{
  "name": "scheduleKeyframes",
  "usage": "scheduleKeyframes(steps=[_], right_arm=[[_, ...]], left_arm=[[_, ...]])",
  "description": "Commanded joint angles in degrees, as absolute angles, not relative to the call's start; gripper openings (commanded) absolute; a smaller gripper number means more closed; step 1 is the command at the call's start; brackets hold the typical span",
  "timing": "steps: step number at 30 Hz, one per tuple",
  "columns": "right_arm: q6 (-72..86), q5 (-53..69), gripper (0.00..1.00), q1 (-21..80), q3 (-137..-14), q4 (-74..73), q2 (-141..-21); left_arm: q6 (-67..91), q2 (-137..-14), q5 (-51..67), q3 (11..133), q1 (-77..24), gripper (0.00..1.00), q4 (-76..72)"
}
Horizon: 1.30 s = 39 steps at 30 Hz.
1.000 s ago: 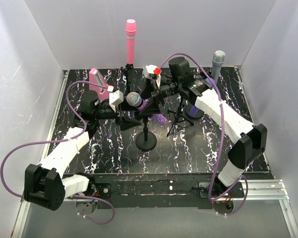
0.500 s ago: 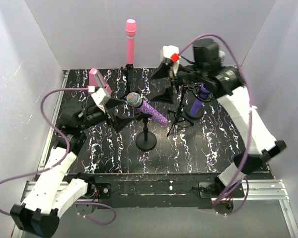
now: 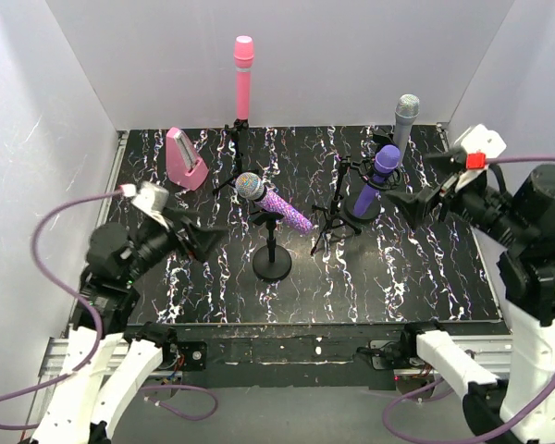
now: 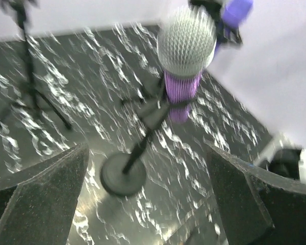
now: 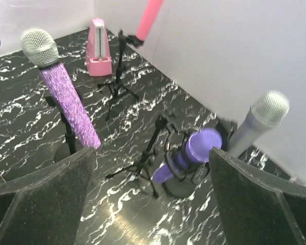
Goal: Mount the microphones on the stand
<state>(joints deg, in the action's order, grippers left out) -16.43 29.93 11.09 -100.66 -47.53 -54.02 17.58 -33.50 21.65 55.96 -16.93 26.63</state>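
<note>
Checking the table (image 3: pixel 425 277), I found every one on a stand: pink microphone (image 3: pixel 243 79) at the far edge, silver-grey microphone (image 3: pixel 405 120) and dark purple microphone (image 3: pixel 374 180) near the far right corner, glittery microphone (image 3: pixel 276 202) on the middle stand (image 3: pixel 272 264). Left gripper (image 3: pixel 196 239) and right gripper (image 3: pixel 414 205) were wide open, empty. I judged them stiff and smooth, best held mid-body.
</note>
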Motion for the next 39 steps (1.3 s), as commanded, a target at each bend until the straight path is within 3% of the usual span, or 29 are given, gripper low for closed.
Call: scheduleKeyframes(steps=[1,6,10,15,20,30,34,36,39], right_arm=[[-10.5,28.8,0.98,5.4,-88.3,-47.5,-46.7],[-6.7,36.0,0.98,-3.4,-73.7,-46.0,-36.9],[-4.8,39.2,0.98,-6.9,-62.8,-41.7,-32.0],[-6.0,41.0,0.98,-7.3,-50.9,-33.7,-28.7],[-5.7,43.1,0.98,-7.5,-44.3,-25.2,-26.1],[-4.0,47.5,0.98,-7.6,-38.1,-15.8,-25.7],[-3.8,47.4,0.97,-7.6,-37.7,-14.8,-27.2],[-3.9,46.9,0.97,-7.6,-37.5,-14.5,-27.8],[-4.3,46.1,0.97,-7.6,-37.4,-14.4,-28.7]], left_arm=[[19.0,-28.3,38.7,38.2,-16.9,0.98,21.3],[13.8,-23.3,40.2,27.3,-17.1,0.98,6.4],[11.2,-29.7,39.6,21.7,-19.1,0.98,-9.3],[3.4,-40.1,29.4,19.6,-28.5,0.98,-19.6],[-2.2,-47.7,18.9,17.8,-36.6,0.98,-29.5],[-3.4,-64.9,8.7,17.1,-39.6,0.97,-50.8],[-2.9,-68.9,8.3,19.9,-39.6,0.78,-52.5],[-2.5,-70.0,8.0,20.2,-39.6,0.53,-53.2],[-1.7,-71.4,8.1,20.3,-39.6,0.26,-54.0]])
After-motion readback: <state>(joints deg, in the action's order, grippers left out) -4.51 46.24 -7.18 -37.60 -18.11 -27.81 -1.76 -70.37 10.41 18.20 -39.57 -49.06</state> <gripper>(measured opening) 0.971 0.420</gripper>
